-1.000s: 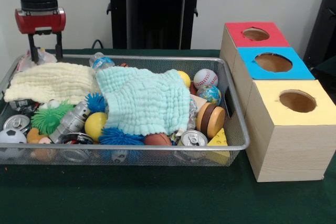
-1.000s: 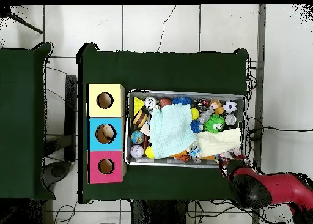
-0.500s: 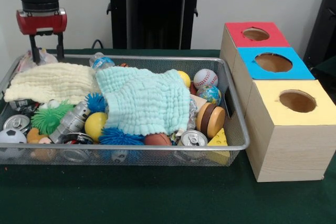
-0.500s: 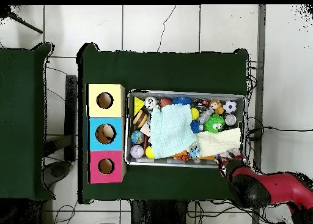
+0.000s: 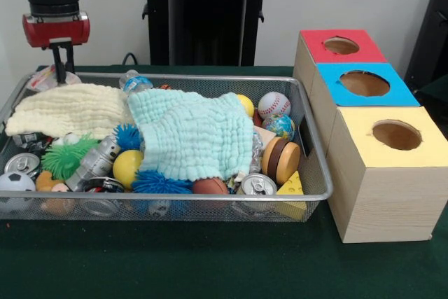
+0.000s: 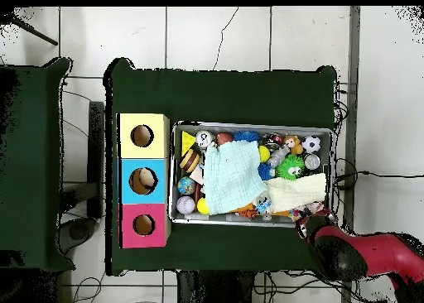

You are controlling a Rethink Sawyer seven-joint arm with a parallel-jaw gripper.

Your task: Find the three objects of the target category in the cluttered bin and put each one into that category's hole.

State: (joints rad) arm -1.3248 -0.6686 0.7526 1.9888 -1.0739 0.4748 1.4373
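At the far left corner of the bin [image 5: 308, 146], as the front view has it, my gripper [image 5: 61, 69] hangs just above the rim, its two dark fingers drawn close together on something pale and crumpled at the edge of the cream cloth [image 5: 70, 108]; I cannot tell whether they truly have hold of it. From overhead my red and black arm [image 6: 364, 257] reaches in at the bin's corner nearest my base, beside that same cloth. A mint-green cloth [image 5: 190, 134] is draped over the middle of the clutter. Around it lie a baseball [image 5: 274, 105], a globe-patterned ball [image 5: 280, 126], a brown and cream wooden disc toy [image 5: 281, 160], a yellow cheese wedge [image 5: 292, 185], a drink can [image 5: 257, 185], a yellow ball [image 5: 127, 167], two blue spiky balls [image 5: 159, 183], a green spiky ball [image 5: 64, 156], a small soccer ball [image 5: 15, 183] and a plastic bottle [image 5: 134, 82] at the far rim. A small orange and tan toy [image 5: 47, 183] sits beside the soccer ball, too hidden to name. The red-topped box [image 5: 316, 54] stands farthest of three beside the bin, its round hole [image 5: 341, 45] open, with the blue-topped box [image 5: 364, 92] and yellow-topped box [image 5: 381, 173] in line before it.
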